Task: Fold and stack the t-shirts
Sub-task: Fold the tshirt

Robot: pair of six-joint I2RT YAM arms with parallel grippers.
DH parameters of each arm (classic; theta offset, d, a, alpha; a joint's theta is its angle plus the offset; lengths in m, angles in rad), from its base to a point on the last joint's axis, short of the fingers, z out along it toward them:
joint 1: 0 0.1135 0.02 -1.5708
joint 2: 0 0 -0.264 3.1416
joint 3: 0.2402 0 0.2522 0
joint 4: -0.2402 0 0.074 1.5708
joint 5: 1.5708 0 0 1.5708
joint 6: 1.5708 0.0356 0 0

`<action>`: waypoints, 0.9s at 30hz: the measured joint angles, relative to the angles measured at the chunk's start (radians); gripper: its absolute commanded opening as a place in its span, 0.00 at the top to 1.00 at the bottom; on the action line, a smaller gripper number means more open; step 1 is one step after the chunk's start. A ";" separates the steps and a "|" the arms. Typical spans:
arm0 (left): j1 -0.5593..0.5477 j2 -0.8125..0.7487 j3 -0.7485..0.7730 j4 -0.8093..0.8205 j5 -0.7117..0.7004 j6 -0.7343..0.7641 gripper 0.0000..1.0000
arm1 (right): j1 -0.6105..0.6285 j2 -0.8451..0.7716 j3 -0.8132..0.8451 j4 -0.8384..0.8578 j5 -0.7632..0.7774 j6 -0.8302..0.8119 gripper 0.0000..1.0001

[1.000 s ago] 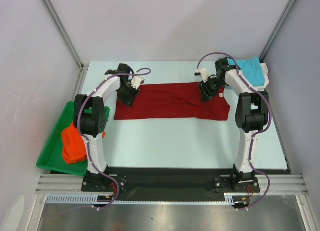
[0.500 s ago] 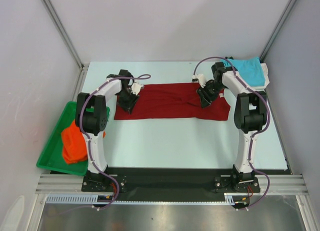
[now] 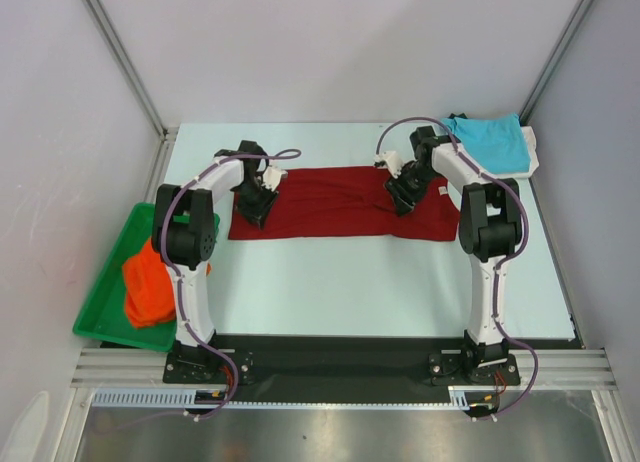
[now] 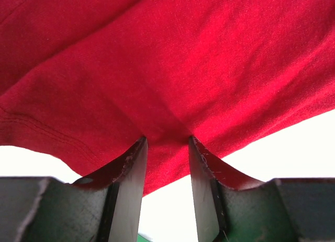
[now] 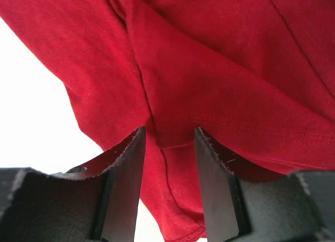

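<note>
Overhead view of a pale table (image 3: pixel 380 282) with two arms reaching toward 12 o'clock. The red shirt (image 3: pixel 340 202) lies just past the table's middle, toward 12 o'clock, folded down to a long, narrow band. Its long axis runs from 9 o'clock to 3 o'clock, across in front of me. The 3 o'clock end is a little deeper than the 9 o'clock end. I cannot tell which end is the neck.

My left claw (image 3: pixel 258 204) is on the band's 9 o'clock end and my right claw (image 3: pixel 402 194) is on the cloth toward its 3 o'clock end. I judge that I hold it at neither end, with both claws part open over the flat cloth.

Left wrist view: red cloth fills the gap between the two dark fingers, with creases running into it. I read that as the left claw part open on the red shirt, not clamped on it. White table shows below the cloth's edge.

Right wrist view: the fingers stand part-way apart with a stitched hem lying between them. They do not pinch the cloth but merely straddle it.

The turquoise shirt (image 3: pixel 492 142) sits in the 2 o'clock corner, apart from the red one, likely as the start of the stack. The orange shirt (image 3: pixel 148 287) lies crumpled in a green tray (image 3: pixel 100 322) at 8 o'clock, off the table's left edge, waiting its turn.
</note>
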 measured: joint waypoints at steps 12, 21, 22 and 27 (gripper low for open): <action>0.000 0.000 0.000 0.002 -0.001 -0.010 0.58 | 0.010 0.003 0.007 0.057 0.074 0.030 0.82; 0.000 0.000 -0.004 0.009 -0.001 -0.010 0.58 | 0.048 0.003 0.147 0.106 0.127 0.031 0.85; 0.000 0.000 -0.006 0.011 -0.001 -0.010 0.58 | 0.055 0.004 0.160 0.120 0.135 0.030 0.83; 0.000 -0.005 -0.013 0.018 -0.002 -0.010 0.58 | 0.103 0.036 0.218 0.196 0.204 0.021 0.55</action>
